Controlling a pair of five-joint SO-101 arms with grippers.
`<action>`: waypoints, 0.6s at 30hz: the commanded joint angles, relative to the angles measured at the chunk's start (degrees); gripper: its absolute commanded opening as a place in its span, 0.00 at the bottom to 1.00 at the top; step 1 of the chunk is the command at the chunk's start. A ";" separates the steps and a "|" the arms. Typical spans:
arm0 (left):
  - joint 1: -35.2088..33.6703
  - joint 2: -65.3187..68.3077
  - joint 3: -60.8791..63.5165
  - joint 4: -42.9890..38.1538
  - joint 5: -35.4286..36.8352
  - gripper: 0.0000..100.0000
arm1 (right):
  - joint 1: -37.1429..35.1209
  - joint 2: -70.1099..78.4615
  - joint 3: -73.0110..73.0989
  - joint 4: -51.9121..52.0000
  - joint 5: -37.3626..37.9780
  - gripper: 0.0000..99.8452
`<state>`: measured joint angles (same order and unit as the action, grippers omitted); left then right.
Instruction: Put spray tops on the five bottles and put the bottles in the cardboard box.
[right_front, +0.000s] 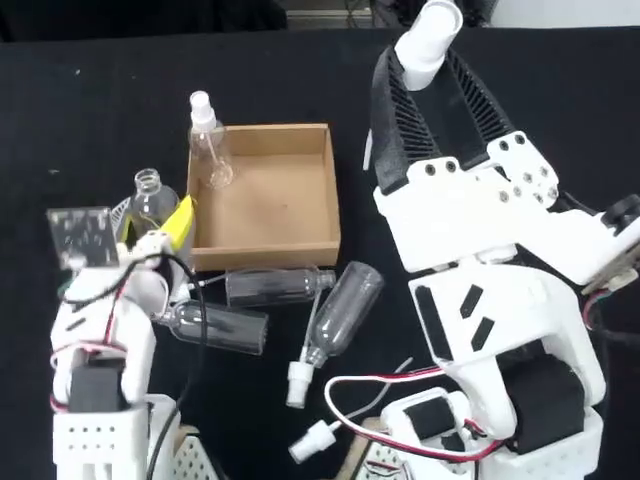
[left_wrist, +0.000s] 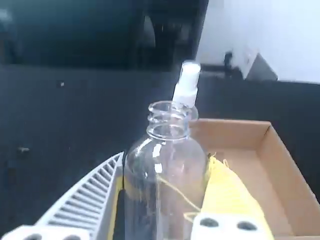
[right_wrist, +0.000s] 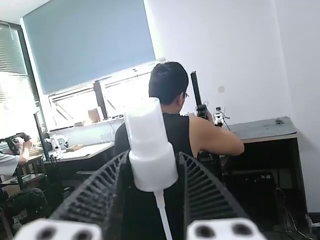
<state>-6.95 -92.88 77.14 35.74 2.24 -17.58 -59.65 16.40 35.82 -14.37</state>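
we judge the capping of a second bottle to be in hand. our left gripper is clamped around an open bottle, upright just beside the cardboard box. our right gripper is high above the table, its jaws narrowed onto a spray top with the dip tube hanging down. one capped bottle stands in a corner of the box.

next we would need to bring the top down over the open neck, thread the tube in first, then seat and twist it; the thin tube could easily miss the mouth.

three lying bottles rest in front of the box, with two loose tops near them. we cannot tell whether any lying bottle's neck is already capped, as the left arm covers one end. the tube's tip is cut off in the right wrist view.
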 joint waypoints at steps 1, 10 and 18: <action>0.75 -9.85 1.71 -1.41 0.53 0.03 | 0.79 -0.40 -0.31 -1.85 -0.53 0.06; 0.84 -10.55 3.47 -1.76 0.62 0.03 | -7.38 -0.40 2.15 -3.78 -0.53 0.07; 0.04 -10.64 5.32 -5.27 0.18 0.03 | -8.62 -0.40 4.70 -6.59 -0.18 0.07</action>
<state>-6.68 -103.43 81.45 34.07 2.24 -25.32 -59.74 20.35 33.01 -14.37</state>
